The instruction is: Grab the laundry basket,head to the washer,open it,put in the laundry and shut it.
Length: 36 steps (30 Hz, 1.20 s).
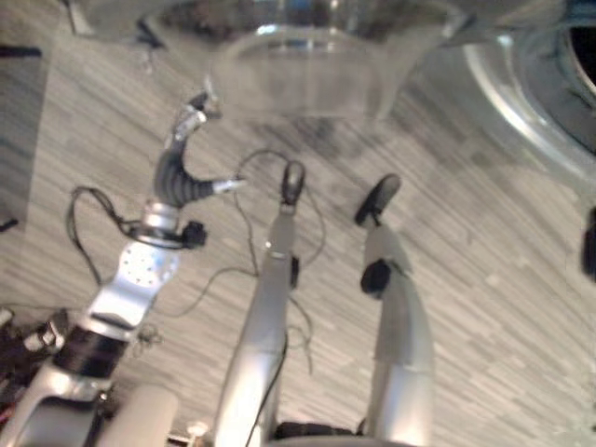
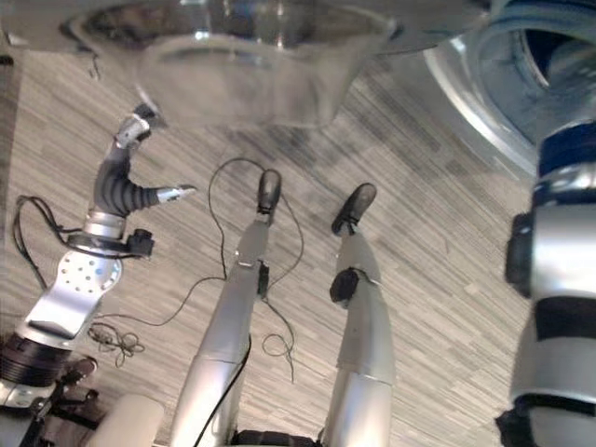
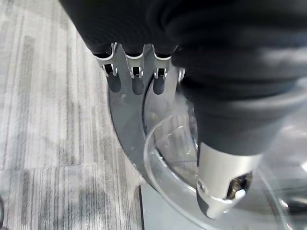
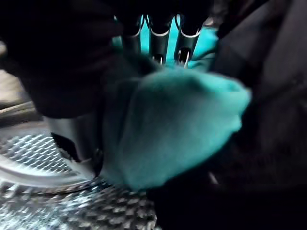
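Right robot hand (image 4: 96,96) grasps teal laundry (image 4: 177,124) inside the drum (image 4: 43,167) for loading; left robot hand (image 1: 186,126), fingers straight, steadies the open washer door (image 1: 307,65) at upper centre.

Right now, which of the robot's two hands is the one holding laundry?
The right hand: its fingers curl around a teal cloth inside the washer drum. The left hand rests on the open glass door, holding no cloth.

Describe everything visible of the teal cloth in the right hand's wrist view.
The teal cloth is a soft, bunched piece of fabric, plain in colour, with rounded folds. The right hand has its fingers curled over the top and its thumb at the side, pinching it. It hangs above the patterned metal drum, with dark fabric beside it.
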Tool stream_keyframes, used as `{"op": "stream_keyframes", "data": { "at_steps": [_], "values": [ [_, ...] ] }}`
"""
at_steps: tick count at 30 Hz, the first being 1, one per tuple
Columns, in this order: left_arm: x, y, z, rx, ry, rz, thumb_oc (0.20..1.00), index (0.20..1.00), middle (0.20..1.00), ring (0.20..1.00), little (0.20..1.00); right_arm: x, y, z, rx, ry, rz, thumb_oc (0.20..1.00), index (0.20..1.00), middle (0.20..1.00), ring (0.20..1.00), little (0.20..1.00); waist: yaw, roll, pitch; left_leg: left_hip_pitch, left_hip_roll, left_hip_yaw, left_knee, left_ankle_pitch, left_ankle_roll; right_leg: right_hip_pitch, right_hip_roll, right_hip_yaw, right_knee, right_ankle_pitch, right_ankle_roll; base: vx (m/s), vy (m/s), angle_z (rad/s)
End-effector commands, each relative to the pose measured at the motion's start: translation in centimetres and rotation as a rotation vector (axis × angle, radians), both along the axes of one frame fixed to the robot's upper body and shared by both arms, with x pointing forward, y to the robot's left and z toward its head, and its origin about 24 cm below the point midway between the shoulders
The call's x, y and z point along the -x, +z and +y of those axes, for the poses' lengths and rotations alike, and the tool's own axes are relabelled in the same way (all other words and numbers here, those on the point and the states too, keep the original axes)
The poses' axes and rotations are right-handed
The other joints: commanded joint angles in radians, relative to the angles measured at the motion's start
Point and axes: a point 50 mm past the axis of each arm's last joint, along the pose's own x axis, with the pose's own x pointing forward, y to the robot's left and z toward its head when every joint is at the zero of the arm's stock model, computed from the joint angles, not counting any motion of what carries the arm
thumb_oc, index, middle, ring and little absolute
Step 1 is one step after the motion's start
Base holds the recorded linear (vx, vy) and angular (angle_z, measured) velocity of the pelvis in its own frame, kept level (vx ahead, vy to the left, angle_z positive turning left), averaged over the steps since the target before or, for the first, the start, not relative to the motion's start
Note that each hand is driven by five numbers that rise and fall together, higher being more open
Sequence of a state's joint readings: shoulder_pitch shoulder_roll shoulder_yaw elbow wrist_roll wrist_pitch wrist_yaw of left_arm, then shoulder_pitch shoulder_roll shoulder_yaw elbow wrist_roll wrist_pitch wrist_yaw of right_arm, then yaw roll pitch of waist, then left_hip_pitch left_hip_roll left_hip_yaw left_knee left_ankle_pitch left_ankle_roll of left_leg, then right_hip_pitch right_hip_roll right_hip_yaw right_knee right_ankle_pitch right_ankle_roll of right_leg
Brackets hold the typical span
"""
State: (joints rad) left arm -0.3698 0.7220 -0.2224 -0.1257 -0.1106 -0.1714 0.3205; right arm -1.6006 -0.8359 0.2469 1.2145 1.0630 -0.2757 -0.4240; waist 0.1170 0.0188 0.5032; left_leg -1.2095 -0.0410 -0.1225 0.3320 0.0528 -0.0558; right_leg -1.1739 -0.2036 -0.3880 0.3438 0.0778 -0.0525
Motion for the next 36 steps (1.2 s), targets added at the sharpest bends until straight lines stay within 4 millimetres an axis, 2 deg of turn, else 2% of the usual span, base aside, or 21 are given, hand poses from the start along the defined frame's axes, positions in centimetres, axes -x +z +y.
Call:
{"op": "stream_keyframes", "data": {
  "at_steps": [1, 4, 8, 11, 14, 18, 20, 22, 23, 24, 29, 30, 31, 32, 33, 34, 35, 36],
  "values": [
    [0.6, 0.3, -1.3, 0.066, -0.066, -0.053, 1.000, 1.000, 1.000, 1.000, 1.000, -0.9, -1.7, 1.2, 0.041, 0.067, -0.045, 1.000, 1.000, 1.000, 1.000, 1.000, 0.001, 0.048, -0.115, -0.008, 0.038, 0.016, 0.103, -0.174, 0.031, -0.003, -0.020, 0.036, 0.102, -0.187, 0.088, 0.00, 0.000, 0.00],
    [0.6, 0.1, -1.1, 0.073, -0.050, -0.050, 1.000, 1.000, 1.000, 1.000, 1.000, -1.2, -2.9, 2.2, 0.018, 0.083, -0.087, 1.000, 1.000, 1.000, 1.000, 1.000, -0.004, 0.050, -0.116, -0.011, 0.035, 0.016, 0.105, -0.176, 0.034, -0.005, -0.020, 0.035, 0.103, -0.185, 0.089, 0.00, 0.000, 0.00],
    [0.7, 0.9, -1.5, 0.081, -0.056, -0.111, 1.000, 1.000, 1.000, 1.000, 1.000, 0.3, -2.5, 4.4, 0.127, 0.030, -0.228, 1.000, 1.000, 1.000, 1.000, 1.000, -0.002, 0.055, -0.122, -0.009, 0.028, 0.015, 0.107, -0.178, 0.043, -0.008, -0.022, 0.043, 0.108, -0.177, 0.095, -0.01, 0.041, 0.00],
    [0.9, 1.2, -1.8, 0.071, -0.072, -0.145, 1.000, 1.000, 1.000, 1.000, 1.000, 1.0, -2.4, 5.1, 0.182, 0.011, -0.274, 1.000, 1.000, 1.000, 1.000, 1.000, 0.002, 0.058, -0.125, -0.002, 0.026, 0.020, 0.107, -0.180, 0.047, -0.006, -0.025, 0.047, 0.110, -0.174, 0.099, -0.02, 0.070, 0.00],
    [1.4, 1.7, -2.2, 0.046, -0.096, -0.183, 1.000, 1.000, 1.000, 1.000, 1.000, 2.4, -1.7, 7.2, 0.252, 0.037, -0.400, 1.000, 1.000, 1.000, 1.000, 1.000, 0.010, 0.063, -0.134, 0.013, 0.021, 0.030, 0.107, -0.183, 0.056, 0.000, -0.030, 0.058, 0.108, -0.158, 0.107, -0.03, 0.113, 0.00],
    [1.7, 1.2, -2.2, 0.018, -0.104, -0.167, 1.000, 1.000, 1.000, 1.000, 1.000, 3.0, -2.6, 9.8, 0.311, 0.079, -0.449, 1.000, 1.000, 1.000, 1.000, 1.000, 0.009, 0.060, -0.138, 0.029, 0.020, 0.045, 0.114, -0.187, 0.066, 0.013, -0.034, 0.069, 0.102, -0.143, 0.110, -0.03, 0.104, -0.08],
    [2.0, 0.5, -2.1, 0.005, -0.112, -0.136, 1.000, 1.000, 1.000, 1.000, 1.000, 2.9, -5.4, 11.4, 0.307, 0.130, -0.424, 1.000, 1.000, 1.000, 1.000, 1.000, -0.003, 0.054, -0.142, 0.049, 0.017, 0.056, 0.121, -0.192, 0.073, 0.038, -0.038, 0.075, 0.089, -0.128, 0.113, -0.02, 0.137, -0.01],
    [2.3, 0.1, -2.1, -0.012, -0.124, -0.120, 1.000, 1.000, 1.000, 1.000, 1.000, 2.2, -8.2, 12.0, 0.323, 0.146, -0.325, 1.000, 1.000, 1.000, 1.000, 1.000, -0.007, 0.044, -0.150, 0.080, 0.015, 0.064, 0.116, -0.196, 0.079, 0.068, -0.041, 0.081, 0.074, -0.117, 0.115, -0.02, 0.105, 0.04],
    [2.4, 0.0, -2.0, -0.014, -0.124, -0.113, 1.000, 1.000, 1.000, 1.000, 1.000, 2.2, -8.5, 12.1, 0.321, 0.146, -0.317, 1.000, 1.000, 1.000, 1.000, 1.000, -0.007, 0.042, -0.151, 0.089, 0.015, 0.065, 0.112, -0.195, 0.080, 0.077, -0.041, 0.081, 0.070, -0.114, 0.116, -0.02, 0.096, 0.02],
    [2.6, -0.2, -1.9, -0.025, -0.129, -0.105, 1.000, 1.000, 1.000, 1.000, 1.000, 1.6, -11.5, 12.3, 0.311, 0.178, -0.225, 1.000, 1.000, 1.000, 1.000, 1.000, -0.013, 0.036, -0.153, 0.116, 0.011, 0.070, 0.103, -0.196, 0.083, 0.104, -0.044, 0.085, 0.049, -0.104, 0.118, -0.02, 0.089, -0.03],
    [3.4, -0.9, -1.4, -0.051, -0.128, -0.079, 1.000, 1.000, 1.000, 1.000, 1.000, 0.8, -19.9, 13.3, 0.248, 0.317, 0.025, 1.000, 1.000, 1.000, 1.000, 1.000, -0.032, 0.023, -0.158, 0.201, 0.006, 0.090, 0.059, -0.190, 0.084, 0.187, -0.054, 0.093, -0.027, -0.064, 0.136, -0.01, 0.129, -0.04],
    [3.6, -1.4, -1.2, -0.054, -0.127, -0.058, 1.000, 1.000, 1.000, 1.000, 1.000, 1.1, -23.3, 14.1, 0.240, 0.380, 0.127, 1.000, 1.000, 1.000, 1.000, 1.000, -0.041, 0.017, -0.162, 0.238, 0.005, 0.099, 0.039, -0.186, 0.083, 0.224, -0.061, 0.097, -0.061, -0.045, 0.144, 0.00, 0.111, 0.03],
    [3.7, -1.5, -1.2, -0.054, -0.125, -0.052, 1.000, 1.000, 1.000, 1.000, 1.000, 1.2, -23.5, 14.1, 0.238, 0.385, 0.132, 1.000, 1.000, 1.000, 1.000, 1.000, -0.042, 0.016, -0.163, 0.245, 0.004, 0.099, 0.035, -0.185, 0.084, 0.231, -0.060, 0.097, -0.066, -0.043, 0.145, 0.00, 0.164, 0.02],
    [4.1, -2.0, -1.1, -0.050, -0.131, -0.030, 1.000, 1.000, 1.000, 1.000, 1.000, 1.5, -27.1, 15.0, 0.224, 0.445, 0.252, 1.000, 1.000, 1.000, 1.000, 1.000, -0.053, 0.011, -0.165, 0.275, -0.001, 0.108, 0.023, -0.181, 0.085, 0.267, -0.066, 0.100, -0.096, -0.024, 0.153, -0.01, 0.165, 0.00],
    [4.2, -2.2, -1.1, -0.040, -0.135, -0.023, 1.000, 1.000, 1.000, 1.000, 1.000, 1.8, -29.1, 15.5, 0.221, 0.474, 0.331, 1.000, 1.000, 1.000, 1.000, 1.000, -0.059, 0.010, -0.167, 0.290, -0.003, 0.114, 0.018, -0.181, 0.085, 0.283, -0.069, 0.101, -0.108, -0.014, 0.159, -0.02, 0.273, -0.11],
    [4.3, -2.7, -1.2, -0.027, -0.141, -0.004, 1.000, 1.000, 1.000, 1.000, 1.000, 2.6, -32.2, 16.7, 0.197, 0.544, 0.435, 1.000, 1.000, 1.000, 1.000, 1.000, -0.070, 0.008, -0.167, 0.316, -0.006, 0.125, 0.016, -0.181, 0.086, 0.312, -0.076, 0.105, -0.131, 0.004, 0.167, -0.01, 0.180, -0.18],
    [4.4, -2.8, -1.2, -0.026, -0.139, 0.000, 1.000, 1.000, 1.000, 1.000, 1.000, 2.7, -32.4, 16.8, 0.197, 0.547, 0.437, 1.000, 1.000, 1.000, 1.000, 1.000, -0.070, 0.007, -0.168, 0.320, -0.006, 0.126, 0.015, -0.181, 0.086, 0.316, -0.076, 0.106, -0.134, 0.006, 0.168, 0.00, 0.172, -0.26],
    [4.5, -3.1, -1.2, -0.014, -0.143, 0.014, 1.000, 1.000, 1.000, 1.000, 1.000, 3.3, -34.3, 17.2, 0.194, 0.577, 0.510, 1.000, 1.000, 1.000, 1.000, 1.000, -0.076, 0.004, -0.169, 0.340, -0.007, 0.129, 0.011, -0.183, 0.087, 0.333, -0.080, 0.108, -0.143, 0.014, 0.174, 0.01, 0.104, -0.20]
  ]
}}
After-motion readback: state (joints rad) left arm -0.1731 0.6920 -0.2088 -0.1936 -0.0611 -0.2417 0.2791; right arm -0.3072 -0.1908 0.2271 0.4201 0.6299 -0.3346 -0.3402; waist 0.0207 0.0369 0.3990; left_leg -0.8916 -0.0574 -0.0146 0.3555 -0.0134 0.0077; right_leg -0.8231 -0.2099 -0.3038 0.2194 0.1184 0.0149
